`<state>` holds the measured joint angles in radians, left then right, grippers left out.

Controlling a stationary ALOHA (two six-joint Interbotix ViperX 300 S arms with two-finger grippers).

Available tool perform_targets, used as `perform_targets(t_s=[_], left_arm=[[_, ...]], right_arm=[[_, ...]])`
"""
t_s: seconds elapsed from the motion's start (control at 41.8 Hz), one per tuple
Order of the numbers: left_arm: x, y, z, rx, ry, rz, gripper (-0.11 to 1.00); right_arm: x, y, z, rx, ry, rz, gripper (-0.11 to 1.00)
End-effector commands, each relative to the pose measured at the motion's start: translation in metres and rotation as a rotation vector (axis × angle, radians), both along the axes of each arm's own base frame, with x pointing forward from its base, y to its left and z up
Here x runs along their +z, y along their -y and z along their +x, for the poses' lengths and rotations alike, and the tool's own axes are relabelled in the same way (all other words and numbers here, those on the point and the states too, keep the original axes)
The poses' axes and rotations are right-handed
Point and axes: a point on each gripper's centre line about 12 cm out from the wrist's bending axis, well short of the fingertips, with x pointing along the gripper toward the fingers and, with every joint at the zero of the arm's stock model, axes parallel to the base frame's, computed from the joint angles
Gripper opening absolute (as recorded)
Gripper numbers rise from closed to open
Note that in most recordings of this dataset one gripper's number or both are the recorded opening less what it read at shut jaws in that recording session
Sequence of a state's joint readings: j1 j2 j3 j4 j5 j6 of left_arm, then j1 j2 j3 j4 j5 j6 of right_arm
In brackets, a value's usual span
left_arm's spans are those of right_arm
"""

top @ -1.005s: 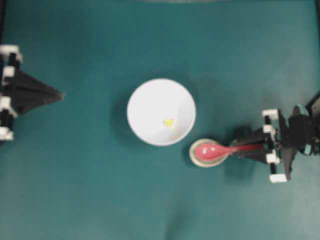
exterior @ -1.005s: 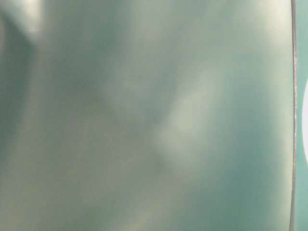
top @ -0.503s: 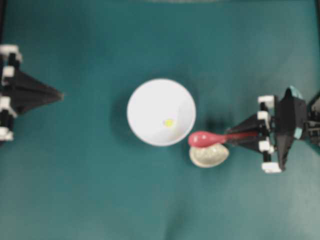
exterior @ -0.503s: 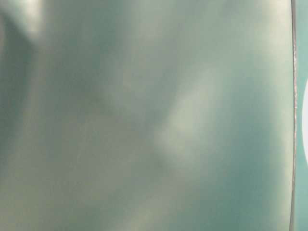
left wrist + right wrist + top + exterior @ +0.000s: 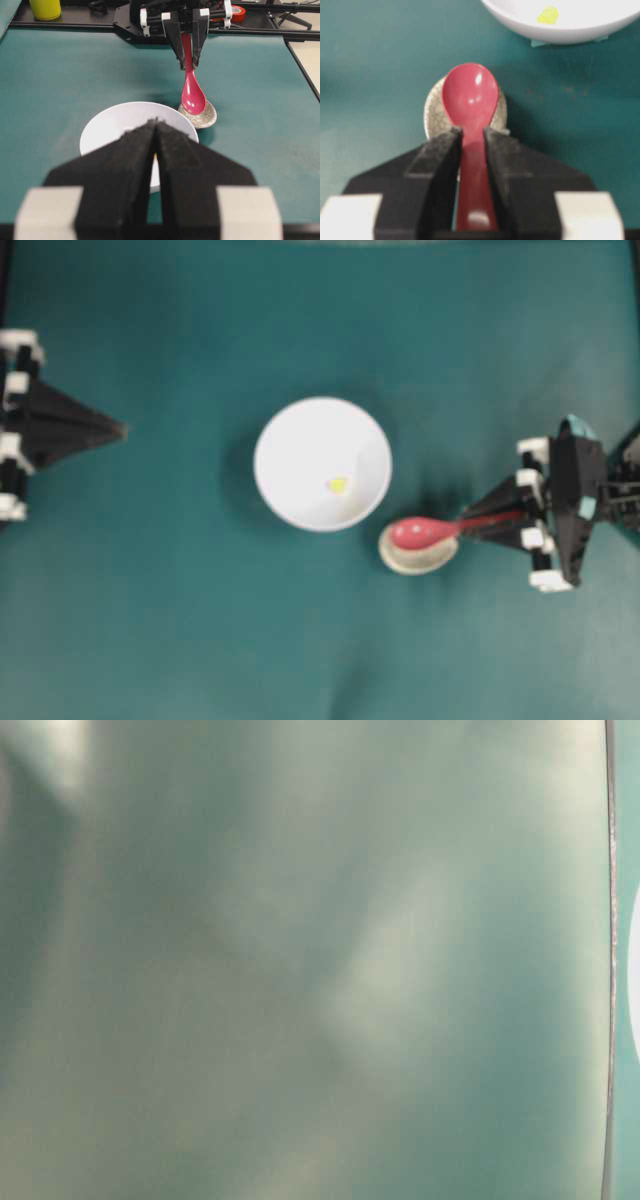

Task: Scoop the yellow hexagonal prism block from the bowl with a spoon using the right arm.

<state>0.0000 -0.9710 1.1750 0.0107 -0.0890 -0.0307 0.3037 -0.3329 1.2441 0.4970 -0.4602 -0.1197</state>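
Green cloth covers the surface (image 5: 200, 640), and only a few things sit on it. Near the middle stands the white bowl (image 5: 300, 440). Inside it lies the yellow hexagonal prism block (image 5: 337, 484) — a tiny bright bit, alone on the bowl's floor toward its right side. Just beside the bowl, toward the surface's right edge, sits a small speckled spoon rest (image 5: 415, 558). Nothing stands between the rest and the bowl.

The right claw (image 5: 470, 145) pinches the handle of the spoon (image 5: 470, 97), its two black fingers (image 5: 440, 155) pressed on either side. The red scoop hangs just over the spoon rest, lifted clear of it, as the left wrist view shows. It has not reached the bowl.

The left claw (image 5: 156, 131) waits at the left edge, far from the bowl — its tips are pressed together with nothing between them.

At the far edge stand a yellow tub (image 5: 45, 8) and a roll of red tape (image 5: 240, 12).

The table-level view is only a pale green blur.
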Motion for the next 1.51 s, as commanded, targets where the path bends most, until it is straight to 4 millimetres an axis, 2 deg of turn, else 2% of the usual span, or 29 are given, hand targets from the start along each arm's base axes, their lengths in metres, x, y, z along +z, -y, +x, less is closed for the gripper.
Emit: perform_targets(t_s=[0.0, 0.574, 0.742, 0.814, 1.149, 1.484], left_arm=[[0.008, 0.000, 0.002, -0.001, 0.021, 0.003, 0.00], [0.007, 0.000, 0.002, 0.001, 0.018, 0.003, 0.00], [0.007, 0.000, 0.002, -0.001, 0.017, 0.003, 0.00], [0.006, 0.000, 0.002, -0.001, 0.015, 0.003, 0.00], [0.005, 0.000, 0.003, 0.001, 0.011, 0.003, 0.00], [0.005, 0.000, 0.003, -0.001, 0.008, 0.003, 0.00]], right_arm=[[0.004, -0.001, 0.005, -0.003, 0.015, 0.005, 0.23], [0.000, -0.002, 0.008, -0.003, -0.002, 0.004, 0.23], [-0.001, -0.001, 0.006, -0.006, -0.002, 0.001, 0.41], [-0.003, -0.001, 0.004, -0.006, -0.006, -0.003, 0.45], [-0.007, -0.008, -0.011, 0.016, 0.099, -0.023, 0.45], [-0.033, -0.016, -0.012, 0.023, 0.136, -0.071, 0.45]])
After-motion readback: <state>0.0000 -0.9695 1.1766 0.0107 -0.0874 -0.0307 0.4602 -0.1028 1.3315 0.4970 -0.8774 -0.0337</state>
